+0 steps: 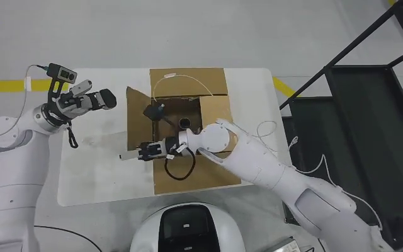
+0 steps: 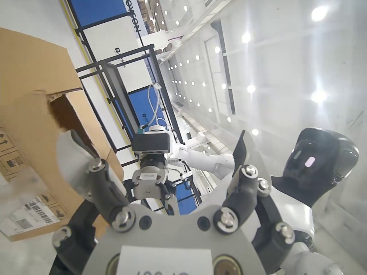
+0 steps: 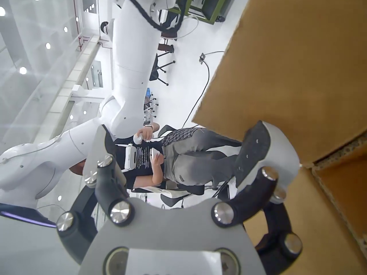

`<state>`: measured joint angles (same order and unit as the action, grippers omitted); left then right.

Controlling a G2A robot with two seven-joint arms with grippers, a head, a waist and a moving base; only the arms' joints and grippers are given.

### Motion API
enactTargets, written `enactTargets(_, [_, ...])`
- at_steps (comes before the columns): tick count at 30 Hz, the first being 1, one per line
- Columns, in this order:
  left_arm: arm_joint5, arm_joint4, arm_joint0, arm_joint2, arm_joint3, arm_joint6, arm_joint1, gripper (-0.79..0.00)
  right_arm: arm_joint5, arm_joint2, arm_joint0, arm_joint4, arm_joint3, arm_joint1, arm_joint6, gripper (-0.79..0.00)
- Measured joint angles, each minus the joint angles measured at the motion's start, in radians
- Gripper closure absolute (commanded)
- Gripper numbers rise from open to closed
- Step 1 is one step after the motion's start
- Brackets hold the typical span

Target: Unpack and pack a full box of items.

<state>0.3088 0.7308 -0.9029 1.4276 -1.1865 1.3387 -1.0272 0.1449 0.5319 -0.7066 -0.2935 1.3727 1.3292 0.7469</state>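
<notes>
An open cardboard box (image 1: 214, 80) sits on the white table (image 1: 94, 164) with its left flap raised and its right flap folded in. Inside lies a small round item (image 1: 184, 121). A black cable loop (image 1: 179, 169) hangs from my right wrist over the near flap. My right gripper (image 1: 130, 154) (image 3: 177, 135) stretches across the box to its left edge, open and holding nothing, with one finger (image 3: 255, 147) close beside a cardboard flap (image 3: 286, 58). My left gripper (image 1: 106, 99) (image 2: 156, 141) hangs left of the box (image 2: 31, 67), open and empty, facing the box.
A thin white cable (image 1: 182, 77) arcs above the far flap, and another white cable (image 1: 267, 129) trails off the table's right side. A dark metal rack (image 1: 352, 94) stands to the right. Bare tabletop lies left of the box.
</notes>
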Motion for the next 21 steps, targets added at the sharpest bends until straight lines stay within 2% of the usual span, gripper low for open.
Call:
enactTargets(5, [-0.05,-0.077,-0.001,-0.029,0.027,-0.019,0.002,-0.785,0.014,-0.062,0.054,-0.01,-0.109,0.062,-0.024,-0.785])
enactTargets(9, [-0.077,-0.149,0.012,-0.087,0.087,-0.047,-0.005,-0.785,0.027,-0.051,0.052,0.008,-0.125,0.07,-0.025,-0.785])
enactTargets(16, [-0.046,-0.21,0.038,-0.149,0.192,-0.089,-0.017,-0.785,0.035,0.046,-0.023,0.068,-0.045,0.022,0.001,-0.785])
enactTargets(21, [-0.028,-0.249,0.051,-0.183,0.245,-0.12,-0.026,-0.785,0.057,0.207,-0.156,0.118,0.089,-0.049,0.007,-0.785])
